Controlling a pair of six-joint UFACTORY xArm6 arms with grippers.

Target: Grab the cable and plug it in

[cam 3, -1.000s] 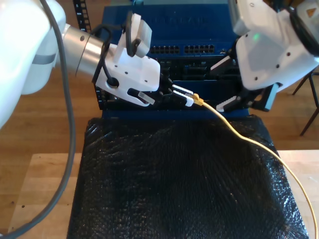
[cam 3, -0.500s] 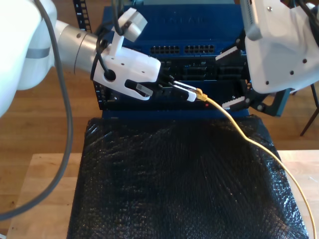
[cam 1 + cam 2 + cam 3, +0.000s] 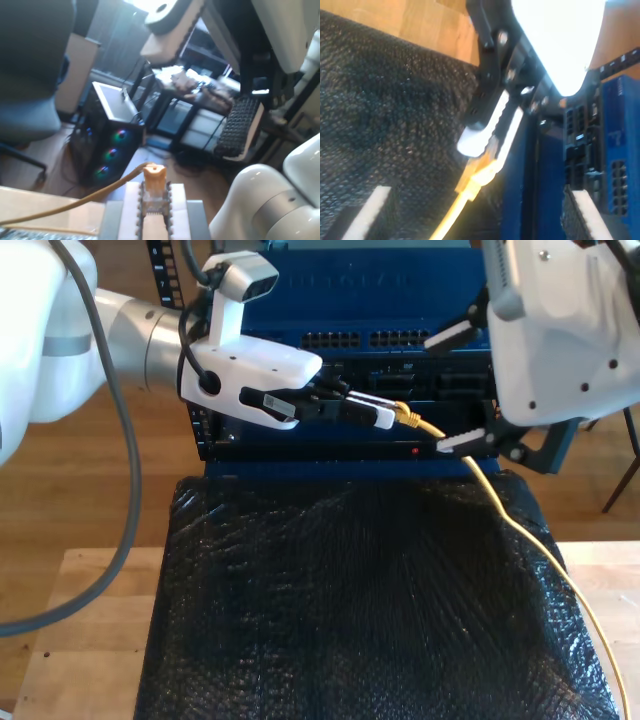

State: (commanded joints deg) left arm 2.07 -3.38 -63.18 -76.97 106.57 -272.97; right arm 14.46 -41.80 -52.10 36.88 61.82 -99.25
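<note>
Clamped between the two pale fingers of my first gripper [image 3: 378, 417] is the cable [image 3: 520, 540], held by its plug. In the first wrist view the plug [image 3: 154, 187] sits upright between the ribbed pads, its orange-yellow boot poking past the fingertips, so the grip does not leave the connector end free for insertion.

In the exterior view this gripper sits in the upper middle of the frame, reaching in from the upper left, with the plug [image 3: 403, 416] held just in front of the blue rack unit [image 3: 300, 285]. Rows of dark ports [image 3: 370, 340] run across the unit's face a little above the plug, which seems the reason for holding it level and close. From the plug, the yellow line drops toward the lower right of the frame, trailing over the black bubble-wrap mat [image 3: 340, 610] with slack, so nothing appears to tug against the hold.

My second gripper [image 3: 460, 385] hangs in the upper right of the exterior view with its fingers spread wide and nothing between them, close beside the plug. The second wrist view looks along the mat at the first gripper's fingers [image 3: 479, 131] pinching the yellow plug next to the blue panel. I judge it is standing by to steady or guide the connector.
</note>
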